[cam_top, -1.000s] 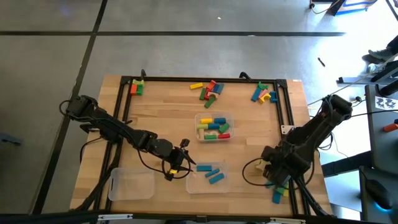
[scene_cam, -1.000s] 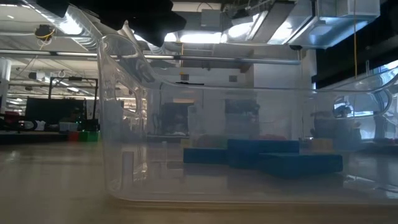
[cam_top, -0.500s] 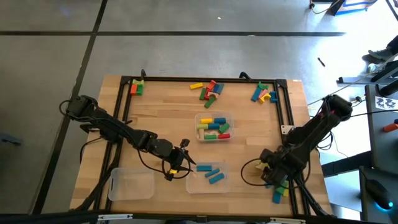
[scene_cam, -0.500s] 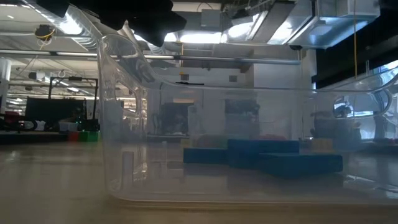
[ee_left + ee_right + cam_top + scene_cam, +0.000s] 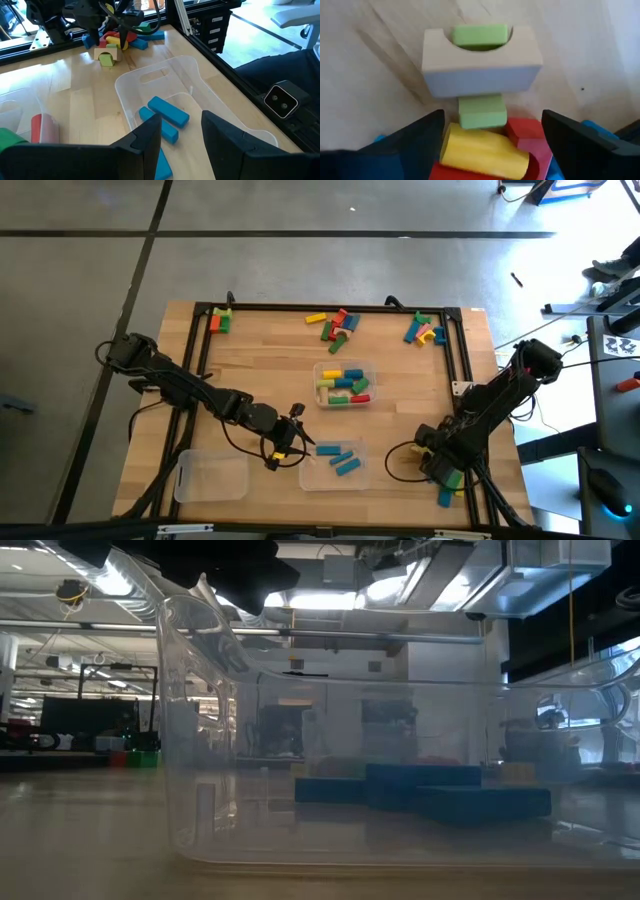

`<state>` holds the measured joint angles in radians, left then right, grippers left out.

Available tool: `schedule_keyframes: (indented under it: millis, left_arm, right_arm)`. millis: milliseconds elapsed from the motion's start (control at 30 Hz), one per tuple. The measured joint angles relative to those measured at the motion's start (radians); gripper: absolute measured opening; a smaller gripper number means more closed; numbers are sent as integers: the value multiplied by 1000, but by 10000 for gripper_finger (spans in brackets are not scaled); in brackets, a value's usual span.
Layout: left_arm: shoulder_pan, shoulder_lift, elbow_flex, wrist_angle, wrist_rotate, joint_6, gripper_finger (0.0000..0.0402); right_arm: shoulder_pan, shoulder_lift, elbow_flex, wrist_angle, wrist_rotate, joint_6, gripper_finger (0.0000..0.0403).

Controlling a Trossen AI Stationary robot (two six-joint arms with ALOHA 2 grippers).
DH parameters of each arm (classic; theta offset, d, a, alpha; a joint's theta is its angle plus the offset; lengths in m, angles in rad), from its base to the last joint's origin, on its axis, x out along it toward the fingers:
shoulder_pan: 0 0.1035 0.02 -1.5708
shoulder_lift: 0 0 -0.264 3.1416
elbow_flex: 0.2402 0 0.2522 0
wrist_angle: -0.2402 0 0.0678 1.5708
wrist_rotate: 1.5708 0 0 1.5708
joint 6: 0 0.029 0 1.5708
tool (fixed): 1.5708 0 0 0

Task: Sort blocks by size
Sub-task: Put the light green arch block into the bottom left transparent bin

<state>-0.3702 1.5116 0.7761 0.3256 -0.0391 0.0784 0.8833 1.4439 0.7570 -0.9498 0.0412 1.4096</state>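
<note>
Big picture first: the right arm has swung down toward the near right corner of the surface [image 5: 250, 375] over the last second, and the right gripper [image 5: 437, 465] has spread its fingers wide as it came in over the corner pile of blocks [image 5: 447, 488]. That reads as a reach for the next pick, nothing held yet.

From the right wrist view, a tan arch block [image 5: 482, 62] lies straight ahead with a green block [image 5: 481, 35] in its notch, a second green block [image 5: 481, 111] touches its near face, and a yellow cylinder [image 5: 485, 149] sits between the open fingers, with red blocks beside it.

Meanwhile the left gripper [image 5: 283, 450] has not moved, parked at the edge of the near clear tray [image 5: 312, 476], fingers partly apart and holding nothing. Three blue blocks [image 5: 168, 110] lie in that tray. The middle tray [image 5: 319, 368] holds mixed colours, and more blocks wait along the far edge [image 5: 335, 323].
</note>
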Motion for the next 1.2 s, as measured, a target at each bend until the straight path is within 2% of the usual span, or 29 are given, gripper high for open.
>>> schedule_keyframes:
  millis: [200,367,833,1000,1200]
  left_arm:
    - [0,0,0,0,0,0,135]
    - [0,0,0,0,0,0,135]
    - [0,0,0,0,0,0,135]
    - [0,0,0,0,0,0,135]
    - [0,0,0,7,0,0,135]
  right_arm:
    - [0,35,0,0,37,-8,326]
    - [0,64,0,3,42,-32,298]
    - [0,84,4,5,46,-74,135]
    - [0,84,4,4,17,-81,134]
    - [-3,87,36,-18,-87,-81,152]
